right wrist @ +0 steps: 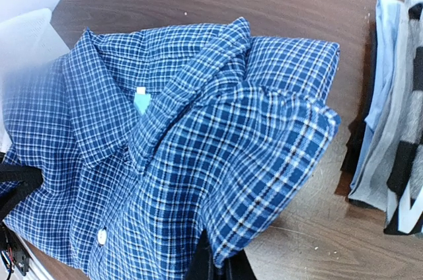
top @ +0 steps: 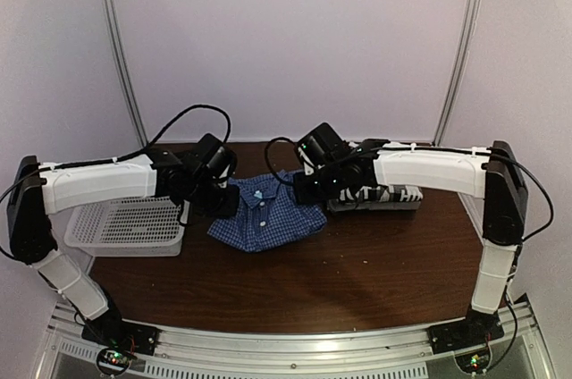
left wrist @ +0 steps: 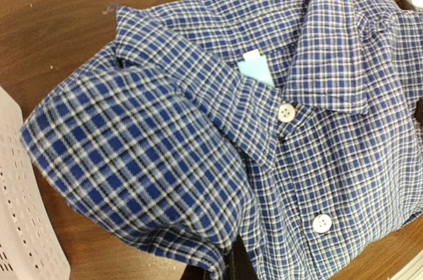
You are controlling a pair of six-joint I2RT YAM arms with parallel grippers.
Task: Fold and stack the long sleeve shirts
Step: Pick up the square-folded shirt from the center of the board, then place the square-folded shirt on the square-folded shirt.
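L arm (top: pixel 98 184), R arm (top: pixel 429 171) stretched inward; jaws nip blue shirt (top: pixel 265 214) sides.

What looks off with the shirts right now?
The blue shirt hangs skewed above the table, unlike the black-and-white shirt squared beside it. Its folded sides bulge where the left gripper and right gripper pinch them. Nothing spilled or torn.

Two white-and-black arms, dark at every joint.
The left arm (top: pixel 98 184) and right arm (top: pixel 429 169) wear smooth white shells between boxy black joints. Loose black cables (top: pixel 192 111) loop off both. The left hand (left wrist: pixel 225 270) and right hand (right wrist: pixel 215 268) are black, and each black base (top: pixel 116 336) shows small green and red lights.
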